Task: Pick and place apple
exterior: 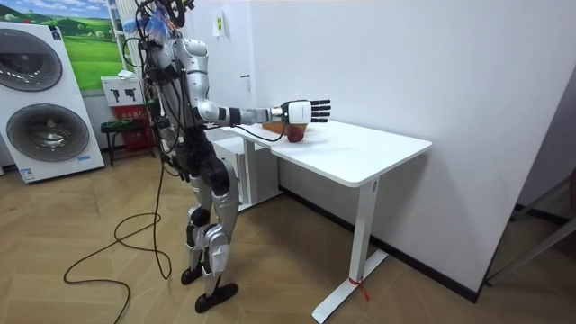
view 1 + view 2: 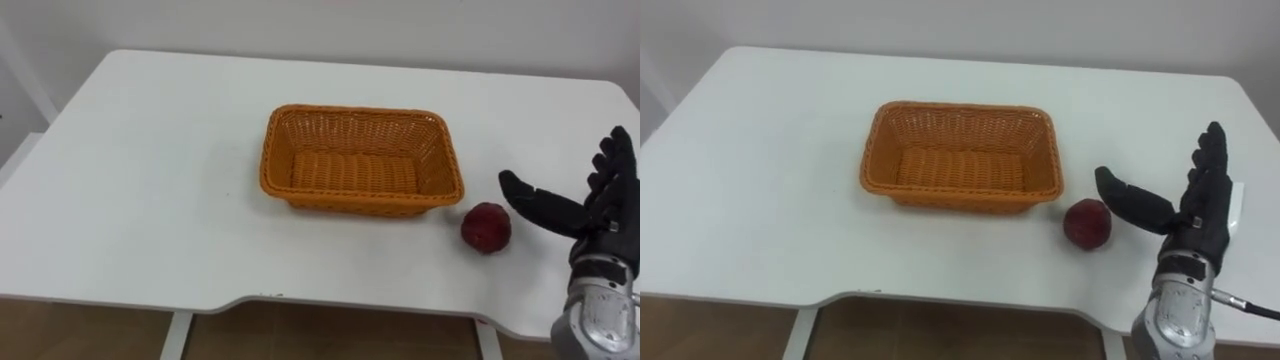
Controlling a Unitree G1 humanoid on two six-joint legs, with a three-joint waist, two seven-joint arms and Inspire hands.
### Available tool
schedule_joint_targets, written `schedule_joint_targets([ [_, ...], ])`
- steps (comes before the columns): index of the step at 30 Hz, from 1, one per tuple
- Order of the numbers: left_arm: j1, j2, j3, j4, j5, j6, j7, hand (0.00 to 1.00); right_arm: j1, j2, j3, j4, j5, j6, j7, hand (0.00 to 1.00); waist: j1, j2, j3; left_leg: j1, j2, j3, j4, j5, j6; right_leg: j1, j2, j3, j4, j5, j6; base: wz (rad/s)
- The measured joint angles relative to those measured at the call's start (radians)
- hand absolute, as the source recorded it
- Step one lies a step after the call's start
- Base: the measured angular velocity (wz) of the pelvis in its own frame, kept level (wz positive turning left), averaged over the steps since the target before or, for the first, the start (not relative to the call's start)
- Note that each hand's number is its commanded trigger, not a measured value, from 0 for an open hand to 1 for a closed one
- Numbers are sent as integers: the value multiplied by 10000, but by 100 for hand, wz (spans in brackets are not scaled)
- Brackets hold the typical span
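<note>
Apple [image 2: 486,227]: dark red, lying on the table's near right part. It is outside the basket, just right of the basket's near right corner, and no hand holds it.
Right hand [image 2: 610,212]: comes in from the right edge and is right of the apple. The room view shows it raised above the tabletop.
Fingers [image 2: 612,160]: straight and a little spread, pointing toward the far side. They have hold of nothing.
Thumb [image 2: 535,202]: stretched out to the left toward the apple, its tip near the fruit but apart from it.
Basket [image 2: 360,112]: orange and woven, rectangular, with its long sides running left to right. It stands about mid-table, left of the apple, and its woven bottom shows.
Table [image 2: 150,180]: white top with rounded corners, a shallow curved cut in its near edge, and white legs. It stands against a pale wall.
Robot: stands upright on a wooden floor at the table's near edge, on the room view's left of the table. Its right arm is held out level over the top.
Washers [image 1: 40,99]: two front-loaders, one above the other, at the room view's far left, well apart from the table.
</note>
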Motion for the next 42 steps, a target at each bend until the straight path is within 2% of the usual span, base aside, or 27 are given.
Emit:
schedule_joint_targets([
  [5, -30, -1, -4, 3, 1, 1, -74, 0, 2, -3, 41, 1, -75, -78, 99, 0, 9, 67, -23, 35, -4, 2, 2, 0, 0, 94, -3, -7, 2, 0, 0, 0],
  [8, -62, 0, -6, 134, -1, 5, -91, 0, 53, -75, 361, 11, -490, -77, 429, 0, 8, 109, -23, 65, 1, 15, 18, 0, 0, 123, 3, -3, 2, 0, 0, 0],
  [17, -232, 5, -20, 474, -37, 20, -87, 0, 305, -118, 1170, 591, -785, -41, 1616, 0, 33, 136, 34, 204, -4, -1, 10, 0, 0, 287, -7, -23, 6, 0, 0, 0],
  [22, -383, 4, -26, 694, -40, 187, -88, 0, 332, -120, 1174, 734, -814, 369, 1962, 0, 19, 117, 20, 178, -2, -22, -2, -3, 1, 275, -1, -35, 27, 0, 0, 0],
  [28, -411, 10, -24, 748, -27, 233, -83, 0, 333, -119, 1181, 958, -1674, 388, 2104, 0, -13, 50, -23, 33, -6, -22, 36, -3, 2, 141, -3, -29, 45, 0, 0, 0],
  [35, -575, 114, -57, 747, -205, 197, -64, 0, 310, -123, 1460, 1812, -1994, 375, 2168, 0, 9, -65, 20, 12, 2, -16, -1, -4, 1, 129, -2, -59, 22, 0, 0, 0],
  [36, -573, 143, -132, 749, -207, 198, -65, 0, 301, -124, 1499, 1838, -2043, 334, 2170, 64, 8, -69, 23, 8, 1, -16, -2, -4, 2, 128, -5, -59, 18, 0, 0, 0],
  [38, -591, 211, -254, 744, -206, 187, -70, 0, 285, -124, 1536, 1908, -2079, 327, 2170, 100, 5, -103, 14, 8, 0, -15, -5, -7, 5, 127, -5, -59, 18, 0, 0, 0],
  [42, -550, 223, -247, 741, -199, 156, -63, 0, 236, -126, 1436, 2149, -2329, 231, 1972, 100, 6, -144, 2, 9, -2, -16, 10, -9, 8, 136, -6, -52, 8, 9, 13, 0],
])
